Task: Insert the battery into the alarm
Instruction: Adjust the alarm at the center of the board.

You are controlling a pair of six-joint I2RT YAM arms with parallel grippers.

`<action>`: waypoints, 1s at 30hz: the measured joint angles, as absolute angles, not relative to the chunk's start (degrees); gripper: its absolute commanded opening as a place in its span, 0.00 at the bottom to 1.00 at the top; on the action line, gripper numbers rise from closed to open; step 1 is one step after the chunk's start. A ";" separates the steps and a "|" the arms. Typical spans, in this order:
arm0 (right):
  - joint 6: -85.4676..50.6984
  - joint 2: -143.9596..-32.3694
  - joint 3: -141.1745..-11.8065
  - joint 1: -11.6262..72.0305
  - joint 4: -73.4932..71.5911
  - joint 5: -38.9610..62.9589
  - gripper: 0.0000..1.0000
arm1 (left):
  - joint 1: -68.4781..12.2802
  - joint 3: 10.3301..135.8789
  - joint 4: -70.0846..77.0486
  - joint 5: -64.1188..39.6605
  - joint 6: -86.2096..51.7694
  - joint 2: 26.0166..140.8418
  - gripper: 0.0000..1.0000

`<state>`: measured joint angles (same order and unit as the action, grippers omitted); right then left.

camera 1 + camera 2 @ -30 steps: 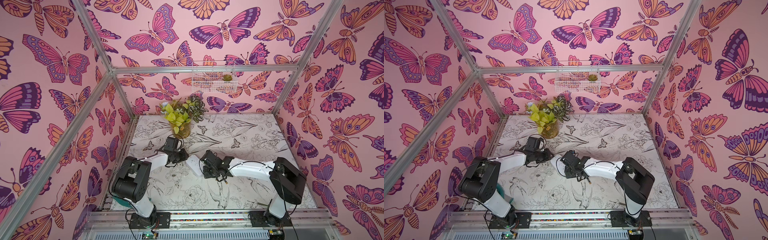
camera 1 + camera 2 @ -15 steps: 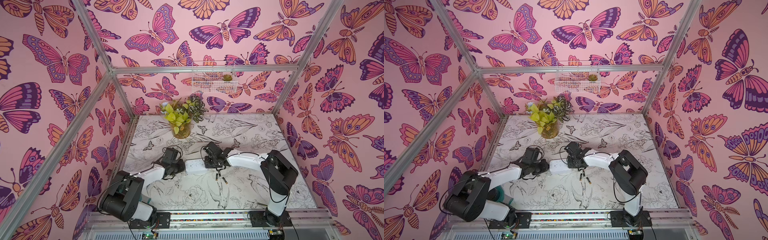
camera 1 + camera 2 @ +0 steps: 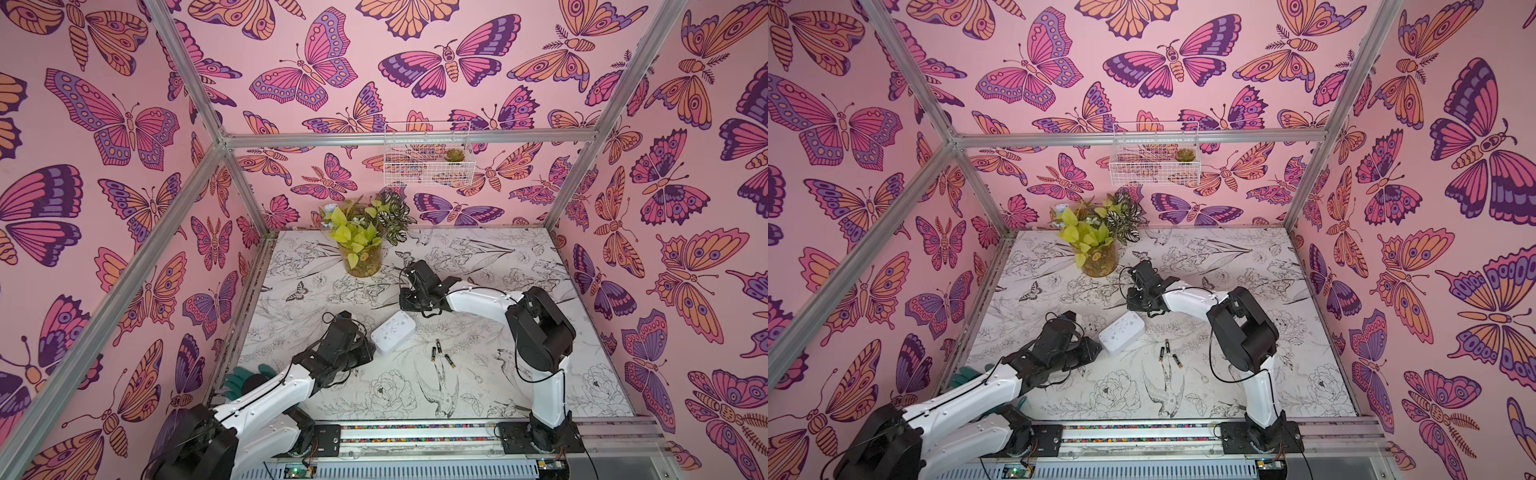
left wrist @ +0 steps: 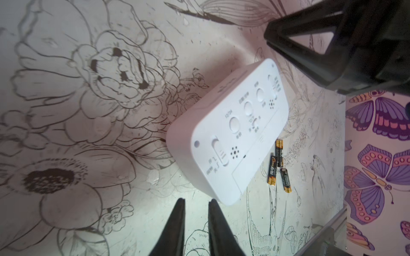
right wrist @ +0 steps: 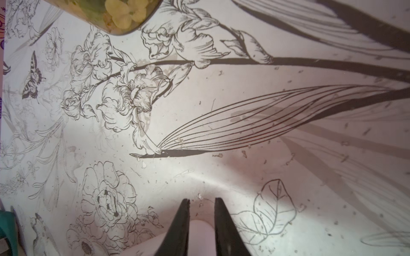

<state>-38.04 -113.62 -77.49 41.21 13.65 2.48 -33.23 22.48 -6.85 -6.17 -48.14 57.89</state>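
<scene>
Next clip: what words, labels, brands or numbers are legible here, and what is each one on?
alarm: small printed labels beside the buttons and switches on its back, too blurred to read.
batteries: printing on the black-and-gold wrappers, too small to read.
No other text shows in any view.

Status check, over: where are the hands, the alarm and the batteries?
Left hand slightly open, empty, just short of the alarm. Right hand slightly open, empty, between plant pot and alarm. Alarm lies back up; three batteries loose beside it.
</scene>
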 measured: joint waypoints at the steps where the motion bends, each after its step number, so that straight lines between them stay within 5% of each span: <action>1: -37.63 -112.42 -76.42 41.10 14.09 1.83 0.19 | -33.01 22.92 -8.60 -5.10 -47.35 57.21 0.16; 12: -39.29 -93.51 -55.99 42.19 15.20 -1.69 0.14 | -24.60 33.12 -10.94 -3.99 -38.72 69.49 0.16; 21: -42.22 -97.14 -54.46 45.43 11.44 0.78 0.13 | -24.60 38.04 -4.58 -9.87 -37.36 83.64 0.15; 30: -42.44 -104.31 -60.49 45.47 10.07 2.79 0.15 | -25.41 36.29 -1.21 -14.04 -37.06 83.18 0.16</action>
<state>-42.44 -104.31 -60.49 45.47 10.07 2.79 -25.41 36.29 -1.21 -14.04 -37.06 83.18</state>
